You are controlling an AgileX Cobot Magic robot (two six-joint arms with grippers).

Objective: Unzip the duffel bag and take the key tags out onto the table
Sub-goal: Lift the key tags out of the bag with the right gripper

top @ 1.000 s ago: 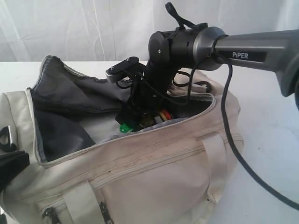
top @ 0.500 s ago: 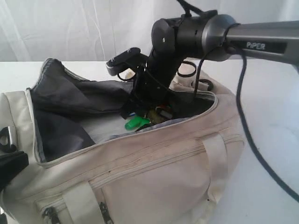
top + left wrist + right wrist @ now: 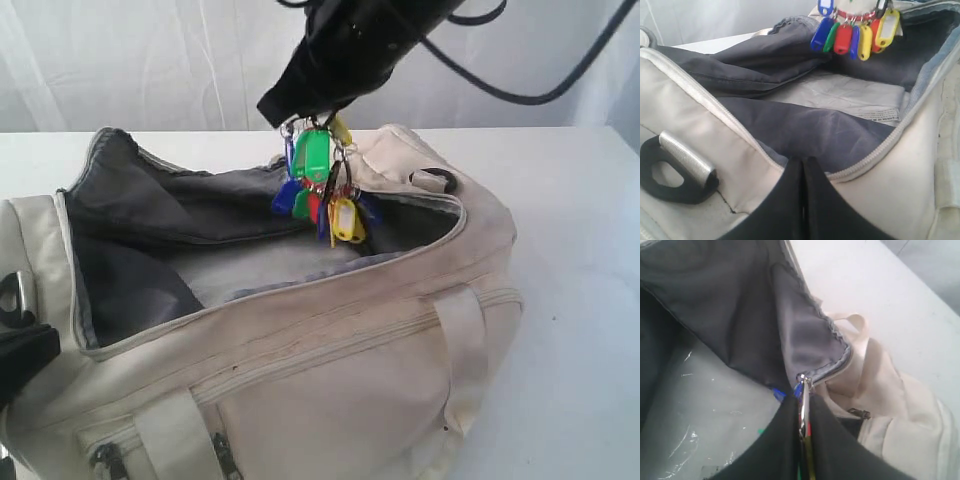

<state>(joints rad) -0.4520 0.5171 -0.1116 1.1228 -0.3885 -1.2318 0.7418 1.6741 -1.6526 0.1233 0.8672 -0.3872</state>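
Note:
The cream duffel bag (image 3: 330,370) lies unzipped on the white table (image 3: 580,300), its grey lining (image 3: 150,230) showing. Above the opening hangs the bunch of key tags (image 3: 322,190), green, blue, yellow and red, with my right gripper (image 3: 300,115) shut on its ring. In the right wrist view the metal ring (image 3: 804,405) is pinched between the black fingers (image 3: 780,450). The left wrist view shows the tags (image 3: 855,37) dangling over the bag's inside. My left gripper (image 3: 804,165) is shut on the bag's left zipper edge (image 3: 865,157), with the fabric pinched between its fingers.
A webbing handle (image 3: 465,340) and front pocket zipper pulls (image 3: 222,455) sit on the bag's near side. A dark strap buckle (image 3: 677,167) lies at the bag's left end. White curtain behind the table. Bare tabletop lies right of the bag.
My right gripper has risen out of the bag, lifting the key tags from the bag's floor to above the opening. The left arm has stayed put.

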